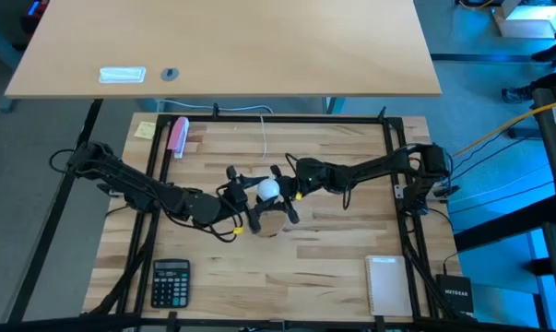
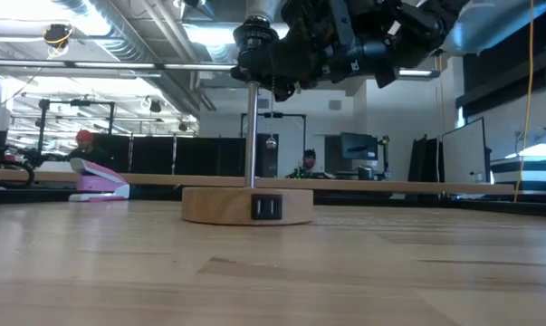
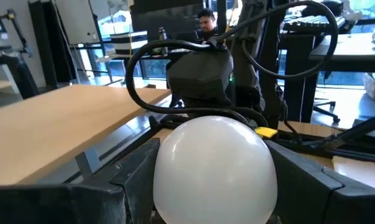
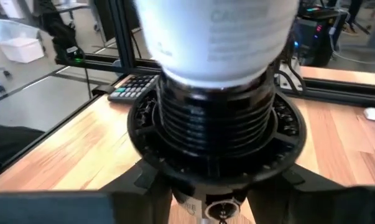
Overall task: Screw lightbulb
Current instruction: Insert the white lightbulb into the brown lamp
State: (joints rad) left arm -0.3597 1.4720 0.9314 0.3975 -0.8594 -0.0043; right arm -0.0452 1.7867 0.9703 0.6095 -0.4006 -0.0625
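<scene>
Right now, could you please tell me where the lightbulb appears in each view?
High view: lightbulb at table centre, between both claws.
Low view: only its neck shows at the top edge, atop the pole.
Left wrist view: white globe fills lower centre.
Right wrist view: bulb's neck at top.
Shared landmark: black socket.

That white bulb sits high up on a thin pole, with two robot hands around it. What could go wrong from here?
1. The left hand pinches the smooth, round lightbulb, so it may slip around the glass instead of turning it.
2. The socket stands high on a thin rod over a small wooden base. If the right hand steadying the socket pushes sideways, the lamp could tip.
</scene>
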